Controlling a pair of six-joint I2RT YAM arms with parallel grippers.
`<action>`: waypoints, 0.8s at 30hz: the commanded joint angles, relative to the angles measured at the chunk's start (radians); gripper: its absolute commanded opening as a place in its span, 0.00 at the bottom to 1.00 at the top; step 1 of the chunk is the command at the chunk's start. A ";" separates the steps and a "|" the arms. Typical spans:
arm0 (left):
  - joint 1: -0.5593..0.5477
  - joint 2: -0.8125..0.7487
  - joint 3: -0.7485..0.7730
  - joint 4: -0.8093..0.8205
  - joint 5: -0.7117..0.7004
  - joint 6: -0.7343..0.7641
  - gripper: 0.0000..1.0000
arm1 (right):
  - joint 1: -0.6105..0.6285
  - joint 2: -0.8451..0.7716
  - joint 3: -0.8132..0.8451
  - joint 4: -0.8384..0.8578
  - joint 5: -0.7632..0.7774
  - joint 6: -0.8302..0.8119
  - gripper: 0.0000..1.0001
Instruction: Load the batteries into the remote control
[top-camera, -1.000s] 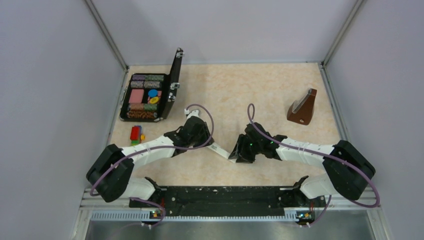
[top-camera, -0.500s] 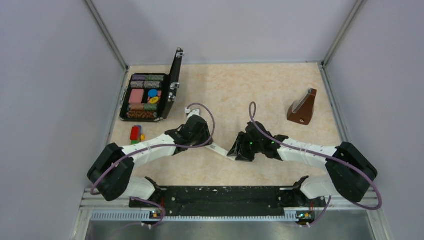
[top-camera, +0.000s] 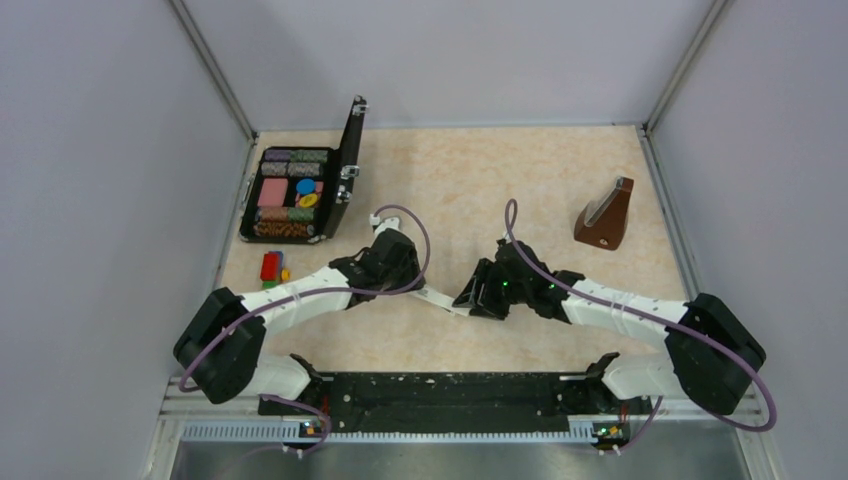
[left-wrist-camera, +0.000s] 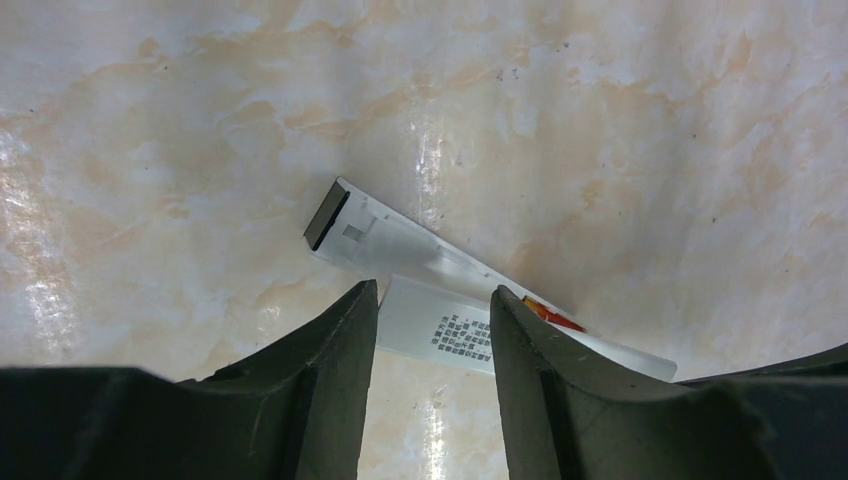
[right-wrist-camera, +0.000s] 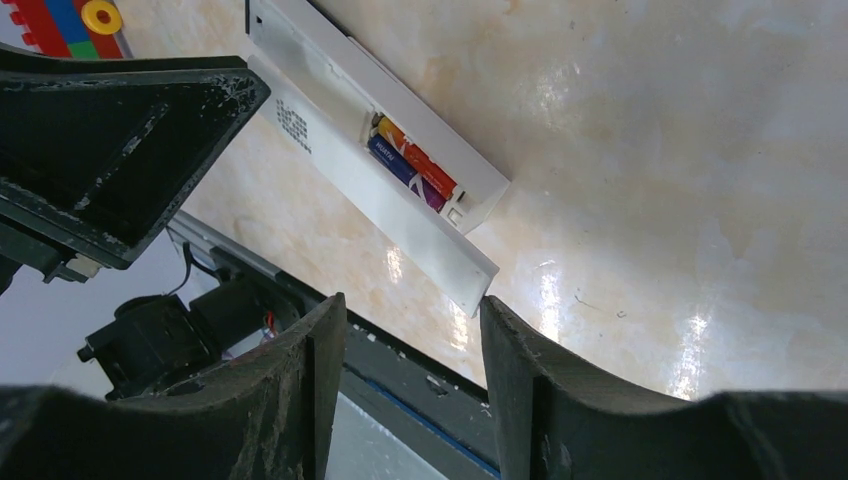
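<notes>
The white remote control (top-camera: 437, 297) lies flat on the table between my two grippers. In the right wrist view its battery bay (right-wrist-camera: 415, 165) is open, and a reddish battery (right-wrist-camera: 430, 168) and a purple battery (right-wrist-camera: 395, 165) lie side by side in it. A loose white cover with small print (right-wrist-camera: 400, 225) lies along the remote; it also shows in the left wrist view (left-wrist-camera: 440, 330). My left gripper (left-wrist-camera: 432, 295) is open, its fingertips either side of the cover's end. My right gripper (right-wrist-camera: 410, 305) is open and empty, with the cover's other end at its right fingertip.
An open black case of coloured chips (top-camera: 295, 195) stands at the back left. Stacked toy blocks (top-camera: 272, 268) lie behind my left arm. A brown wooden metronome (top-camera: 605, 215) stands at the right. A black rail (top-camera: 440, 390) runs along the near edge.
My right gripper has risen slightly. My left gripper has hardly moved.
</notes>
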 joint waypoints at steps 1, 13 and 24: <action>-0.006 -0.027 0.051 0.012 -0.008 0.013 0.50 | 0.010 -0.019 0.017 0.027 0.014 0.008 0.52; -0.004 -0.003 0.041 0.015 -0.017 0.012 0.52 | 0.004 0.025 -0.023 0.072 0.030 -0.009 0.52; 0.003 -0.007 0.034 0.015 -0.024 -0.003 0.55 | -0.008 0.010 -0.038 0.076 0.033 -0.012 0.54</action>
